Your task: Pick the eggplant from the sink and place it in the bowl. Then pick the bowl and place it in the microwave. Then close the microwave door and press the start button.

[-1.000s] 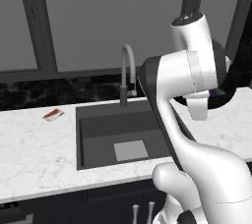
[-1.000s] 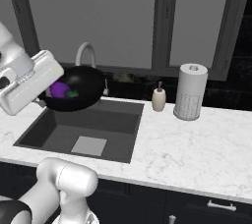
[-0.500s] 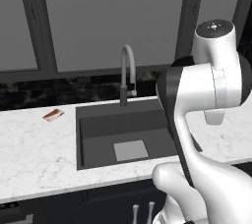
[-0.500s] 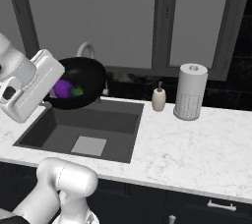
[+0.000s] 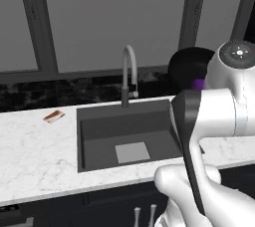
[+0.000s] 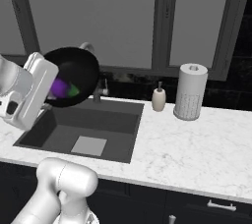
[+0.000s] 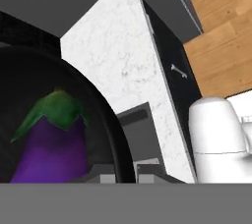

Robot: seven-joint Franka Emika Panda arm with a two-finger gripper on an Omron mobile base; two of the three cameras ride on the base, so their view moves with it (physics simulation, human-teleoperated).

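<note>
The black bowl hangs tilted in the air above the sink's left side, its inside facing the right base camera. The purple eggplant with its green stem end lies inside it. My gripper is shut on the bowl's lower left rim. In the hand view the bowl rim runs down between my fingertips, and the eggplant rests to its left. From the left base view the bowl and a bit of eggplant peek out behind my arm. The microwave is out of view.
A curved faucet stands behind the dark sink. A small tan-and-red flat item lies on the marble counter to its left. A soap dispenser and a paper towel roll stand to the right.
The bowl with the eggplant has risen a little and tipped further toward the right base camera. My wrist has swung slightly down and to the right in the left base view.
</note>
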